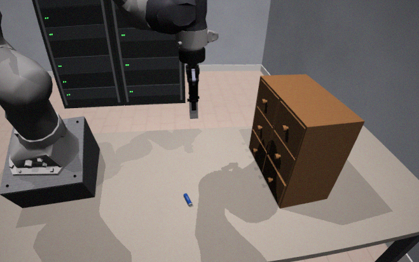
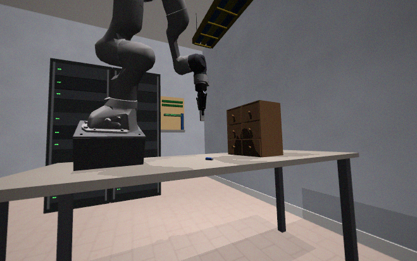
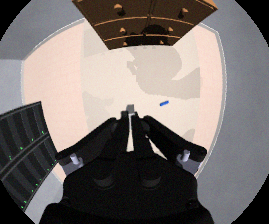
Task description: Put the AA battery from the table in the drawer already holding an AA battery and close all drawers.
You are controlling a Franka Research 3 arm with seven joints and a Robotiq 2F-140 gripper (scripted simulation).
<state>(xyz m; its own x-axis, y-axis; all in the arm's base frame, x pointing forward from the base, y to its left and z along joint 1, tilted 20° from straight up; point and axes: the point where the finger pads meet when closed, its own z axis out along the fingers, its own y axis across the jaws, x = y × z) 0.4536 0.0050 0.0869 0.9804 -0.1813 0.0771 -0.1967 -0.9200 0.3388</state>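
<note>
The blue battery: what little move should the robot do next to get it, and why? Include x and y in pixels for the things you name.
Probably open the gripper [image 1: 193, 114] [image 2: 202, 116] [image 3: 130, 110] while moving it over the blue battery [image 1: 187, 199] [image 2: 209, 158] [image 3: 164, 103], because its fingers are shut, high above the table, and the battery lies off to one side.

The pincer points down above the table, apart from the wooden chest.
</note>
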